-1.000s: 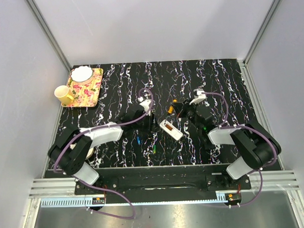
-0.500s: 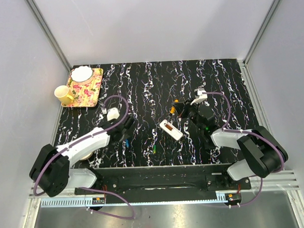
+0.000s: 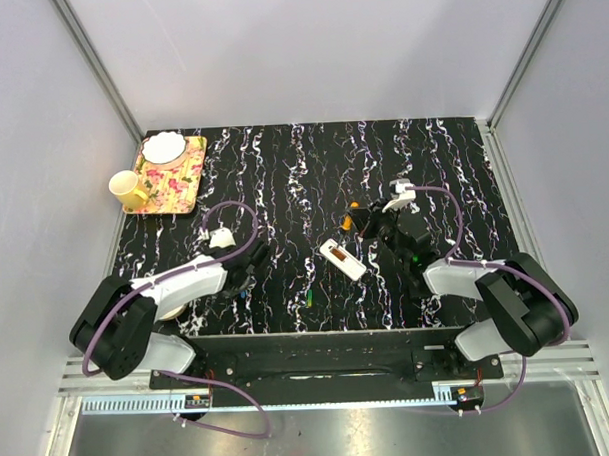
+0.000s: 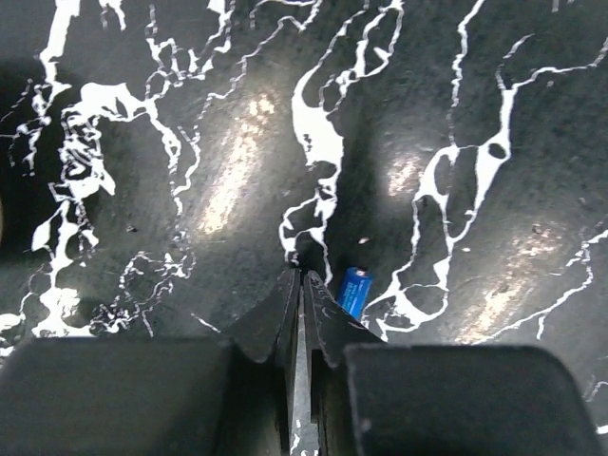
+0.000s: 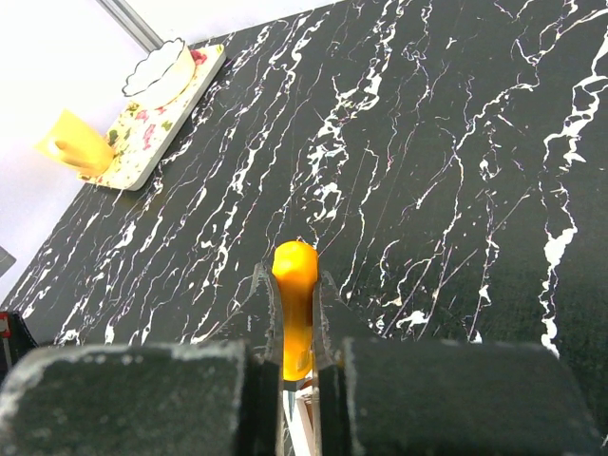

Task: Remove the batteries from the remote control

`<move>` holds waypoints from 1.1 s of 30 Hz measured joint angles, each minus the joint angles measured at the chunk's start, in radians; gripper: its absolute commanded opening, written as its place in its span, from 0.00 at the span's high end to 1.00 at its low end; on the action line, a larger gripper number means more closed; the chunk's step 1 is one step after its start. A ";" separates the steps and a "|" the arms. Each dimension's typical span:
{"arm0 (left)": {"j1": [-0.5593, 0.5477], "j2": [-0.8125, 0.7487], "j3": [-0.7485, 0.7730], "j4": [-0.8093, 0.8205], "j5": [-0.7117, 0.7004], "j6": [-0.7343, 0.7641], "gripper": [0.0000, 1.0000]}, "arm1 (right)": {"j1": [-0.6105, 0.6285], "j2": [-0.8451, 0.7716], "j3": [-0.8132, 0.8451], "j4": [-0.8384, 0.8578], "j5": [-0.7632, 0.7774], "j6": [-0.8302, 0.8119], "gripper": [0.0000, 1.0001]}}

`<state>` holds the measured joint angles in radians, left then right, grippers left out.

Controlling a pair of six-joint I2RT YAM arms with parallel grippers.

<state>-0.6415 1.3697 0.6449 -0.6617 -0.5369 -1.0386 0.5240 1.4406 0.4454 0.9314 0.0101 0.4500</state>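
Glossy orange screwdriver handle, marbled tabletop

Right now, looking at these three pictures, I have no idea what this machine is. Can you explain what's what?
These are two robot arms bolted to a black marbled table. The wide picture looks down from above. The other two come from a camera on each wrist. The left arm has its jaws shut on nothing, and a blue battery lies just beside them. The right arm pinches an orange screwdriver in its jaws. Also on the table are a white remote, a green battery, and in the far left corner a flowered tray and a yellow cup.
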 measured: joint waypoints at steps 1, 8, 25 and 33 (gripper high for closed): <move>0.000 0.002 0.003 0.012 0.004 0.005 0.91 | 0.000 -0.004 -0.002 -0.003 0.000 0.000 1.00; -0.005 0.020 0.023 0.060 0.055 0.034 0.90 | 0.000 -0.060 -0.004 -0.036 0.001 -0.006 1.00; -0.121 0.032 0.323 -0.013 0.005 0.236 0.15 | -0.090 -0.431 -0.008 -0.357 0.285 -0.185 1.00; -0.249 0.281 0.639 0.149 0.144 0.440 0.14 | -0.128 -0.524 -0.044 -0.478 0.491 -0.239 1.00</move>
<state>-0.8909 1.6505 1.2839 -0.5125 -0.3931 -0.5987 0.3962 0.9165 0.4011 0.4530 0.5014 0.2111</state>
